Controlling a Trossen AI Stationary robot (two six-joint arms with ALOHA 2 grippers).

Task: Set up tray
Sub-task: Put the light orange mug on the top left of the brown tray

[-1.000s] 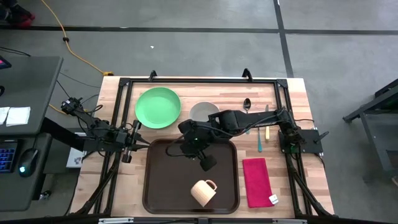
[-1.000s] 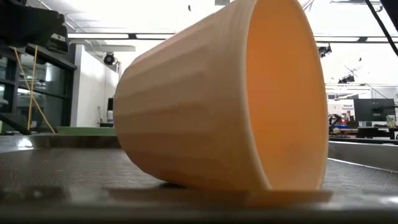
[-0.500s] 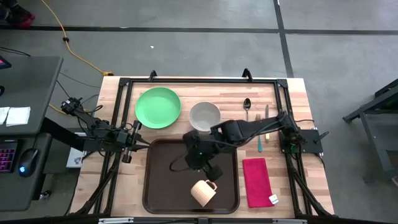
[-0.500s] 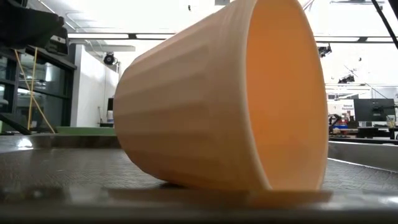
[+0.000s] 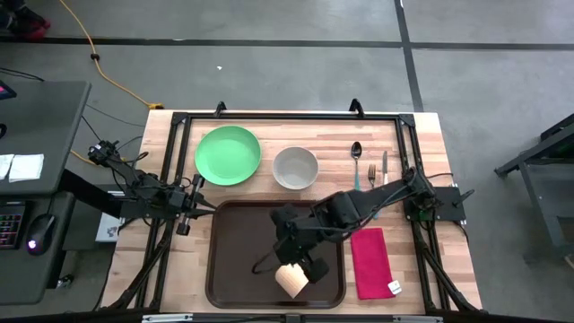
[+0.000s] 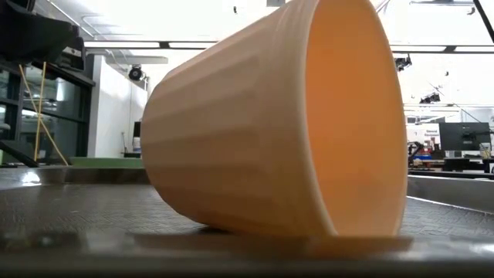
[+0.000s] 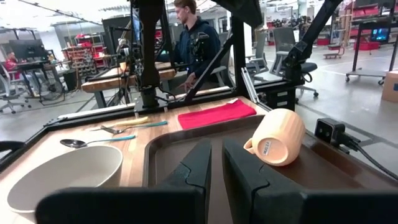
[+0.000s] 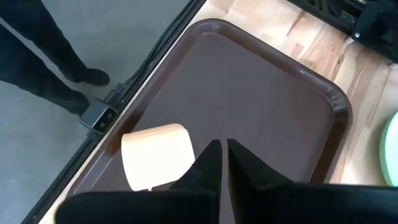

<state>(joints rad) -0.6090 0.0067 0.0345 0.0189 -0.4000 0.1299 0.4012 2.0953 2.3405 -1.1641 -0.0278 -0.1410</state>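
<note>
The dark brown tray [image 5: 240,260] lies at the table's near middle. A beige cup [image 5: 289,282] rests on its side on the tray near the tray's near edge, with its mouth [image 6: 347,123] toward the right. The cup also shows in both wrist views [image 7: 277,137] [image 8: 155,155]. My right gripper [image 5: 310,266] hangs shut above the tray, just beside and above the cup [image 8: 221,152], and holds nothing. My left gripper [image 5: 199,205] waits at the table's left edge, level, pointing across the tray [image 7: 216,165], fingers slightly apart and empty.
Behind the tray stand a green plate [image 5: 228,155] and a white bowl [image 5: 295,167]. A spoon [image 5: 356,151], a fork [image 5: 370,170] and a knife [image 5: 384,166] lie at the far right. A red napkin [image 5: 368,262] lies right of the tray. A person [image 7: 196,37] stands beyond the table.
My right gripper has swung toward the table's near edge, from over the tray's far part beside the bowl to above the cup, staying shut. The cup has not moved.
</note>
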